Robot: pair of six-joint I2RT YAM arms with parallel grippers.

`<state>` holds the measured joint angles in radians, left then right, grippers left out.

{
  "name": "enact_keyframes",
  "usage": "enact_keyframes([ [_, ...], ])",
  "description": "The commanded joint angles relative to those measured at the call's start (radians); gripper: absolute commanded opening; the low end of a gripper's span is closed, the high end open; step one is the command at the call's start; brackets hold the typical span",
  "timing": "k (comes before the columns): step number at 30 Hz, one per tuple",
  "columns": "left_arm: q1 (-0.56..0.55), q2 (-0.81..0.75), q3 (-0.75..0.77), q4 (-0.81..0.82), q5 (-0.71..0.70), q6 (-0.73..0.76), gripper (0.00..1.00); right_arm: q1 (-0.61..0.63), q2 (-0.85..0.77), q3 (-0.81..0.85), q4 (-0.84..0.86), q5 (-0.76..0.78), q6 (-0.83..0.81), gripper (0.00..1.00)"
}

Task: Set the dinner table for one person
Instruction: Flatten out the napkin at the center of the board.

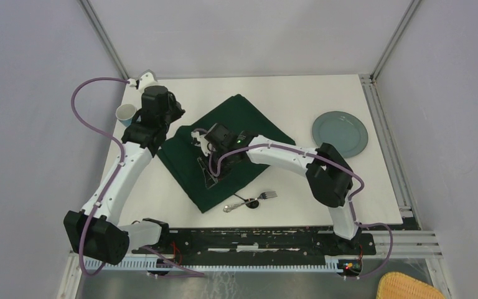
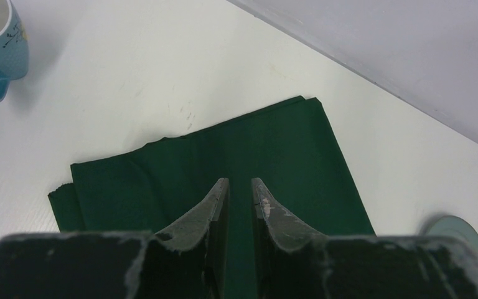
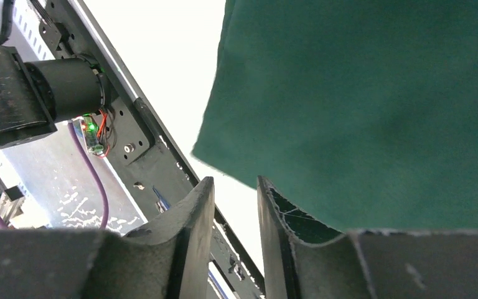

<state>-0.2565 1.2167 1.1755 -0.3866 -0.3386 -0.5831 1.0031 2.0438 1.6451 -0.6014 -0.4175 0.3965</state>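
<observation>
The dinner table [image 1: 286,93] is the broad white top that fills the middle of the overhead view, running from the arms' bases at 6 o'clock to the back wall at 12. A dark green cloth [image 1: 243,115] lies askew near its centre, one corner pointing to 12 o'clock. A blue mug [image 1: 124,113] stands at the table's edge at about 10 o'clock, just beside the left arm's wrist. A grey-green plate [image 1: 340,133] sits well apart at 3 o'clock. A fork [image 1: 264,195] and a spoon [image 1: 233,205] lie together at the cloth's 6 o'clock edge. The left gripper [image 2: 239,184] hangs over the cloth's 9 o'clock side with its jaws only a narrow slit apart. Only green fabric shows through the gap, and nothing is pinched between them. The right gripper [image 3: 235,182] is over the cloth's 6 o'clock part, jaws parted a little. White table and black rail show through the gap, so it has hold of nothing. The cloth's edge runs behind its right finger (whether they touch cannot be told). A wicker basket [image 1: 407,286] sits off the table at 5 o'clock.
</observation>
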Motion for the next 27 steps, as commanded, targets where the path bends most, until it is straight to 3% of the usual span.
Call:
enact_keyframes([
  [1,0.006,0.005,0.034,0.041,-0.005,-0.019,0.26,-0.008,-0.13,-0.022,0.072,0.075,0.012,0.38],
  [8,0.006,0.026,0.044,0.051,0.016,-0.018,0.26,-0.081,-0.205,-0.118,0.124,0.199,0.098,0.42],
  [12,0.007,0.046,0.041,0.063,0.035,-0.029,0.26,-0.184,-0.21,-0.166,0.149,0.201,0.183,0.37],
  [20,0.007,0.108,0.058,0.072,0.073,-0.046,0.25,-0.279,-0.145,-0.095,0.11,0.243,0.165,0.35],
  [27,0.007,0.131,0.067,0.064,0.075,-0.047,0.25,-0.314,0.028,0.085,0.054,0.177,0.155,0.01],
])
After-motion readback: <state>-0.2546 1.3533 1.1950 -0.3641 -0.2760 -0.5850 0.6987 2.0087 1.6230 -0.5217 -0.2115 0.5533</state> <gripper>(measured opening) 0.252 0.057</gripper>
